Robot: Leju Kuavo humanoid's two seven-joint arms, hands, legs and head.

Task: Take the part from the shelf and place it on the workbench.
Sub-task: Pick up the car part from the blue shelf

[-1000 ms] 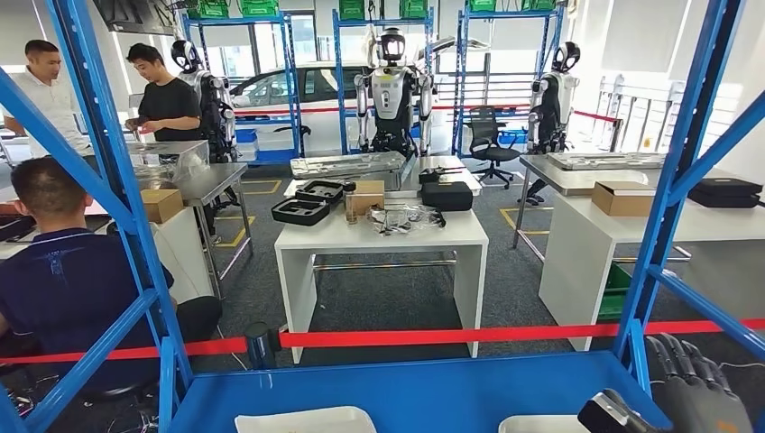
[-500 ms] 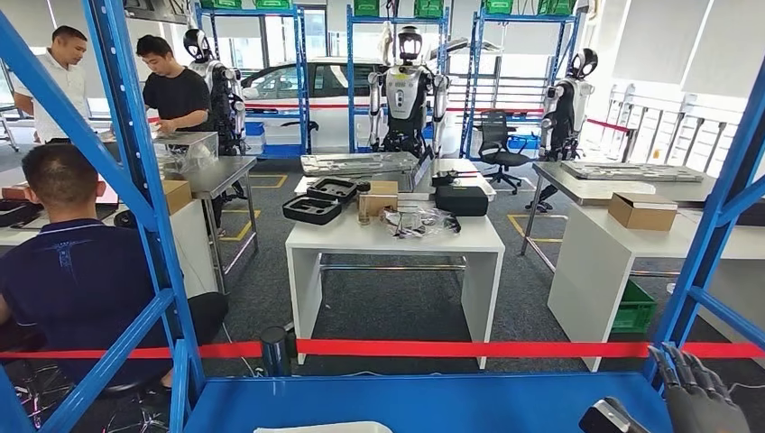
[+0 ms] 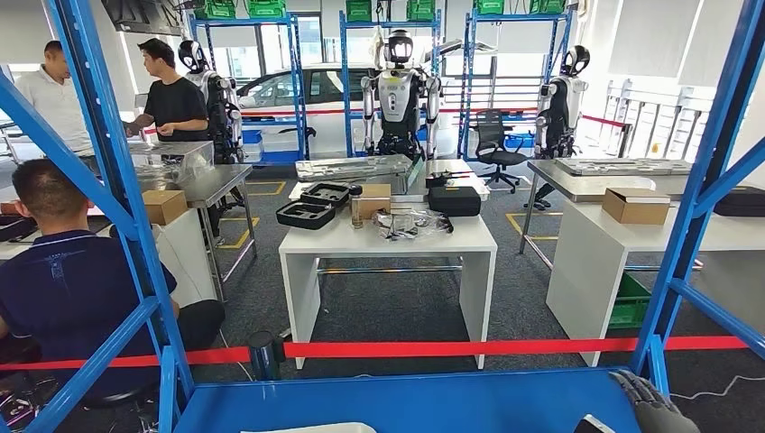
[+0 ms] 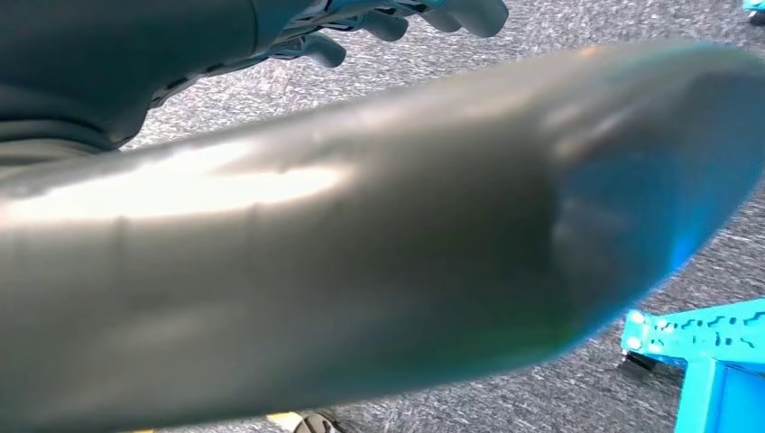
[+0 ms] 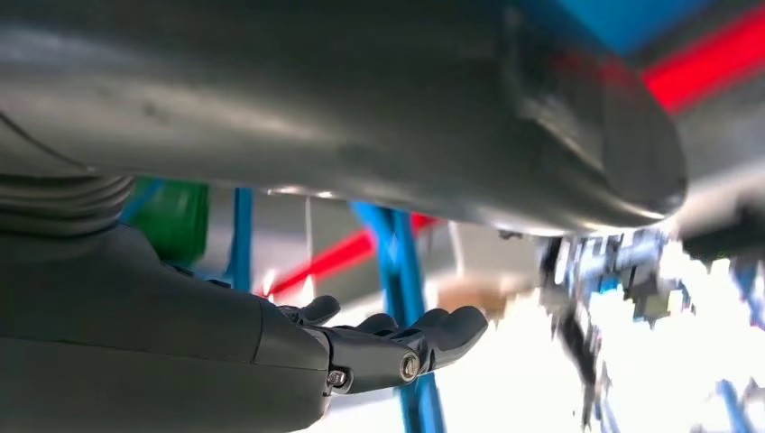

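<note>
Your right hand (image 3: 654,408): at 5 o'clock over blue shelf (image 3: 406,401), fingers (image 5: 424,336) apart, empty | left hand (image 4: 397,18): fingers' state unclear | white part (image 3: 307,428): 6 o'clock.

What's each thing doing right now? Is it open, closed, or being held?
right hand: open, fingers stretched out, holding nothing
left hand: hanging over the carpet; its thumb hides the grip
white part: lying on the blue shelf, untouched
cardboard box: closed
red tape: stretched tight
</note>
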